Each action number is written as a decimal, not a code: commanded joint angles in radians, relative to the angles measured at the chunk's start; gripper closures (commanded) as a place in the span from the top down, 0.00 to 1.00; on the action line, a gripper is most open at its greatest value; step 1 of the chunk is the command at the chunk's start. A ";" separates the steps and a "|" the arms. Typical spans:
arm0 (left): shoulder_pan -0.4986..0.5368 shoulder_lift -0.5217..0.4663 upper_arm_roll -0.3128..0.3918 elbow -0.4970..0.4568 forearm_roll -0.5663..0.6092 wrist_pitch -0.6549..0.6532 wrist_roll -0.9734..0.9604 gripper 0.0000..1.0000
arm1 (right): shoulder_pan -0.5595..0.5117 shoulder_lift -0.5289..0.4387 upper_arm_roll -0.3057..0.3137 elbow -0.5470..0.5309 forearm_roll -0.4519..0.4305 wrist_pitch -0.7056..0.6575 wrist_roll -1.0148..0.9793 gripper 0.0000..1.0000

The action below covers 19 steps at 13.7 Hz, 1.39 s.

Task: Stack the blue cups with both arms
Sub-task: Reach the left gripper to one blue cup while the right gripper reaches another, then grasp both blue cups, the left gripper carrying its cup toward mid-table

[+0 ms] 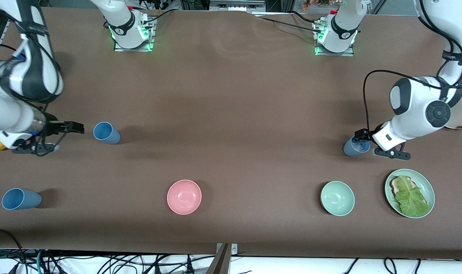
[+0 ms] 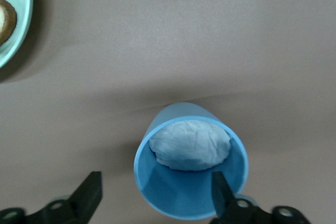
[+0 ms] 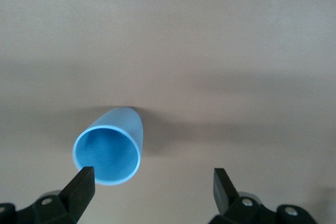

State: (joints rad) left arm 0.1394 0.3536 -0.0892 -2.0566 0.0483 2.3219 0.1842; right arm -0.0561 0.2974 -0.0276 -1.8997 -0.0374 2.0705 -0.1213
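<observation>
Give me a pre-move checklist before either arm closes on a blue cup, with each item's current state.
1. Left gripper open: ok.
2. It straddles the cup with the white patch: not ok, one finger sits inside the rim.
3. Right gripper open: ok.
4. Empty blue cup centred between its fingers: not ok, off toward one finger.
5. Both cups upright: ok.
6. Third blue cup untouched: ok.

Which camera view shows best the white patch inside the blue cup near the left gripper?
The left wrist view: it looks into the cup, so the white patch fills its bottom. The front view shows this cup small, partly covered by the left gripper. The right wrist view does not show it.
</observation>
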 commanded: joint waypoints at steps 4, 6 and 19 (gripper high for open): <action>0.009 0.024 0.000 0.003 0.042 0.034 -0.019 0.00 | -0.004 0.029 0.005 -0.093 -0.016 0.115 0.003 1.00; 0.003 0.022 0.000 0.024 0.038 0.022 -0.023 0.00 | -0.004 0.048 0.005 -0.093 -0.016 0.115 0.003 1.00; -0.335 0.120 -0.109 0.378 -0.146 -0.251 -0.607 0.00 | 0.002 0.097 0.014 -0.079 0.001 0.051 0.042 0.00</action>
State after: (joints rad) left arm -0.1336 0.3982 -0.2094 -1.7674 -0.0551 2.0801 -0.3743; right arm -0.0512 0.3954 -0.0242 -1.9883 -0.0375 2.1592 -0.0996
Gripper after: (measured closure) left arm 0.947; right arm 0.621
